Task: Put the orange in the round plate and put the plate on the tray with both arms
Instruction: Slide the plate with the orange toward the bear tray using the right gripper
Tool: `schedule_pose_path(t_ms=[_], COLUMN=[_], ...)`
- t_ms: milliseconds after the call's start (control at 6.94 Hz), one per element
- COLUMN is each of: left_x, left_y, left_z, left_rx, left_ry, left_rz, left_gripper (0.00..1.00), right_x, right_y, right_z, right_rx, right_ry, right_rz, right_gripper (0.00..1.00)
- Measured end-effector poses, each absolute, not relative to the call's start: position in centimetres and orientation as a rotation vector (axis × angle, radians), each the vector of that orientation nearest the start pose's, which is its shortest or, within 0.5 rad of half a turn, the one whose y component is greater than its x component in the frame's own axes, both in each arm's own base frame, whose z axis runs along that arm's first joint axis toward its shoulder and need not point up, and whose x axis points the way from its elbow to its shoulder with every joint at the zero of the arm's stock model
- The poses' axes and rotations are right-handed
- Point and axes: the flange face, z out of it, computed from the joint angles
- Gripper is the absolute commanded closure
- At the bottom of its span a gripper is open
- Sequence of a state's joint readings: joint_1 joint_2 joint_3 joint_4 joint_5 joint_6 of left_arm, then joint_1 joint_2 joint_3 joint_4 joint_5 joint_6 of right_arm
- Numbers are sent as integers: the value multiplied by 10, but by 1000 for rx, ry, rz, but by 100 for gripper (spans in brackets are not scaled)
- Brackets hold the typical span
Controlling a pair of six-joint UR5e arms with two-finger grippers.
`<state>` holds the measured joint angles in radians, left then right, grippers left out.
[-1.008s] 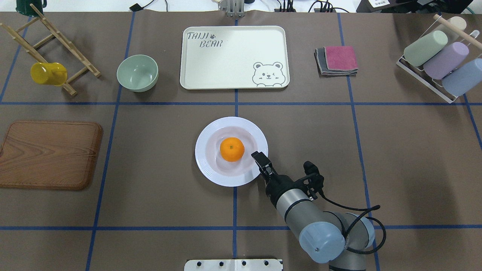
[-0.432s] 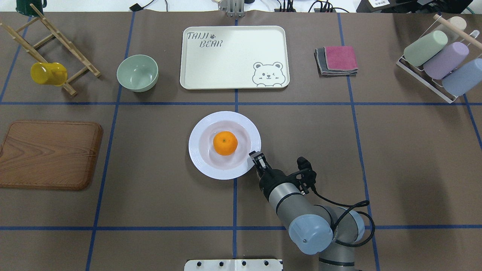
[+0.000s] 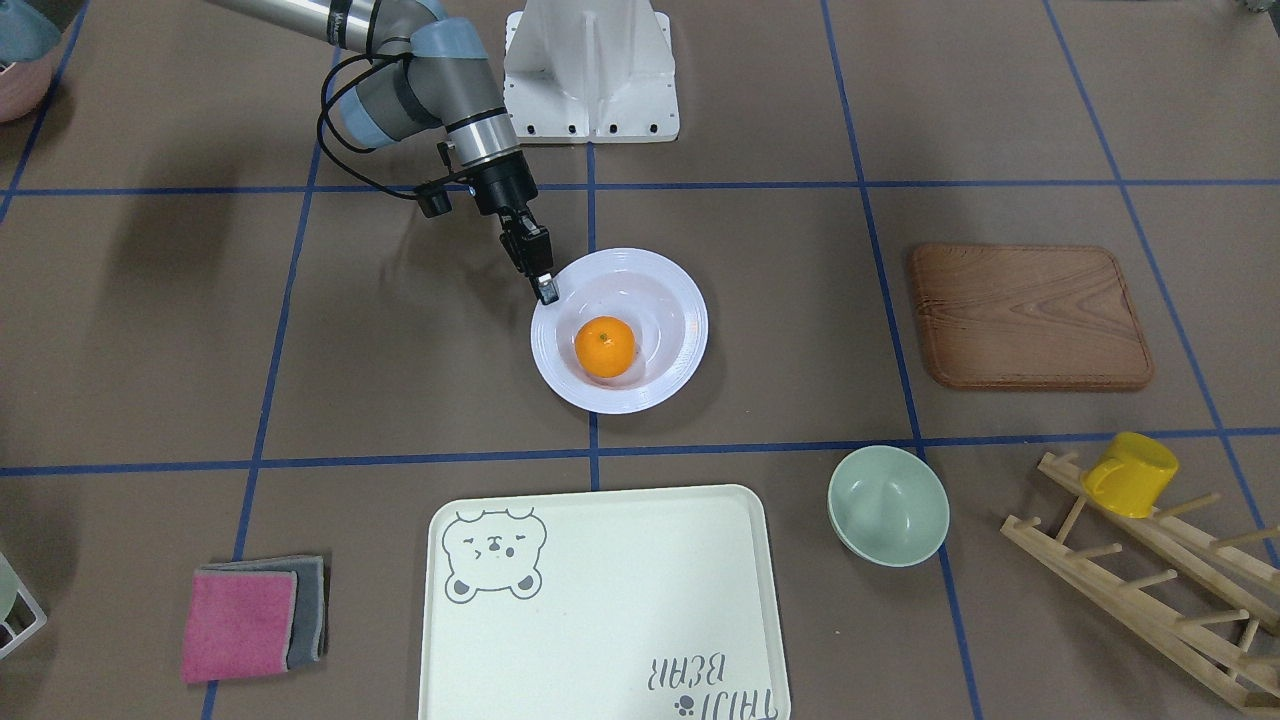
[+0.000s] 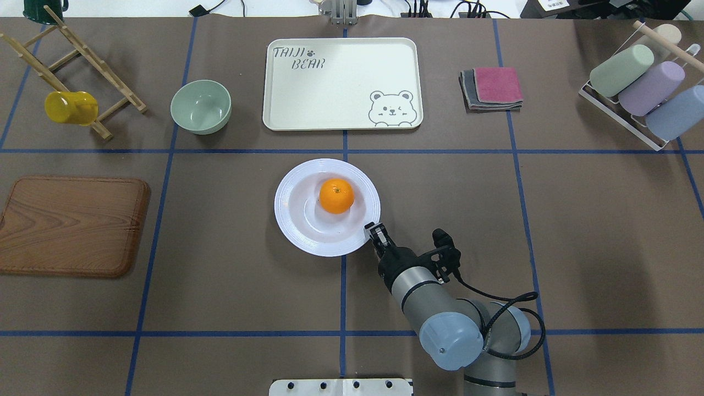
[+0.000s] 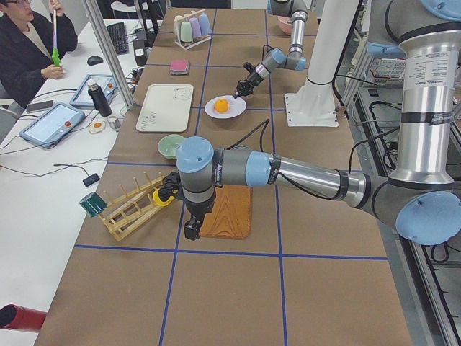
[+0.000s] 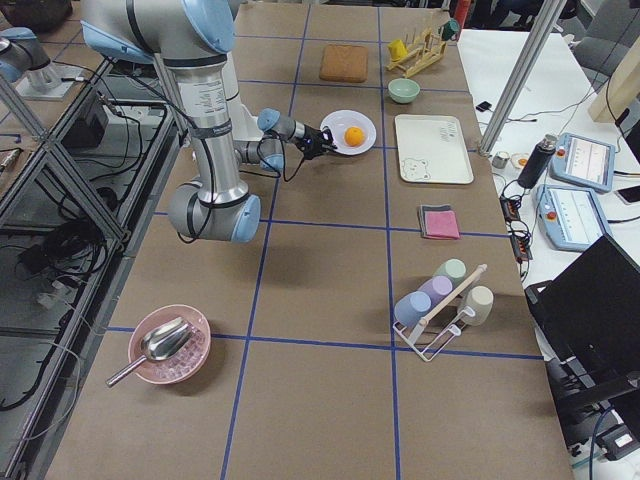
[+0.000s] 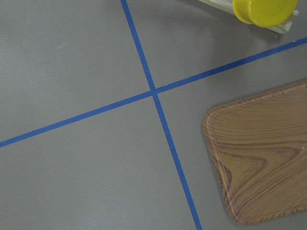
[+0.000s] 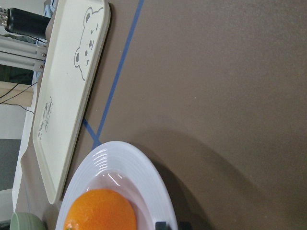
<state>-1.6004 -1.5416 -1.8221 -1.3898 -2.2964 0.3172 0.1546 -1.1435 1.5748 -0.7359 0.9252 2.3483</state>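
Front-facing: the right gripper (image 3: pixel 545 290) is clamped on the rim of the round plate (image 3: pixel 685 305), with the orange (image 3: pixel 605 347) in the well just past its fingertips.

Overhead: the tray (image 4: pixel 341 82) lies well beyond the gripper, apart from the plate.

Exterior left: the left gripper (image 5: pixel 191 231) hangs beside the wooden board (image 5: pixel 227 213); whether it is apart or together cannot be told.

Right wrist: a dark tip, probably a finger, meets the rim.

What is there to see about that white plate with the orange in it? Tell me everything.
The plate is white, round and deep, glossy like ceramic or plastic, with a wide ridged rim and a sunken centre. An orange sits in the hollow, off-centre toward the tray. The right gripper pinches the rim on the side nearest the robot. The plate is short of the tray and does not touch it.
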Motion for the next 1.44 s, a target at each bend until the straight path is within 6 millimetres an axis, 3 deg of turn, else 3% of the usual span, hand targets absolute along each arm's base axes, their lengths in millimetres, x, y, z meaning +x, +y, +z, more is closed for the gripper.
schedule_pose_path(t_ms=[576,1441], left_x=[-82,-80], left_y=[-471,-470], left_z=[569,567], left_rx=[168,172], left_ry=[710,738], left_rz=[290,285], left_gripper=[1,1], right_x=[-594,-555], right_y=[-299,-339], right_z=[295,280], right_rx=[155,300], right_ry=[-1470,-1597], right_rz=[1219,1344], right_gripper=[100,100])
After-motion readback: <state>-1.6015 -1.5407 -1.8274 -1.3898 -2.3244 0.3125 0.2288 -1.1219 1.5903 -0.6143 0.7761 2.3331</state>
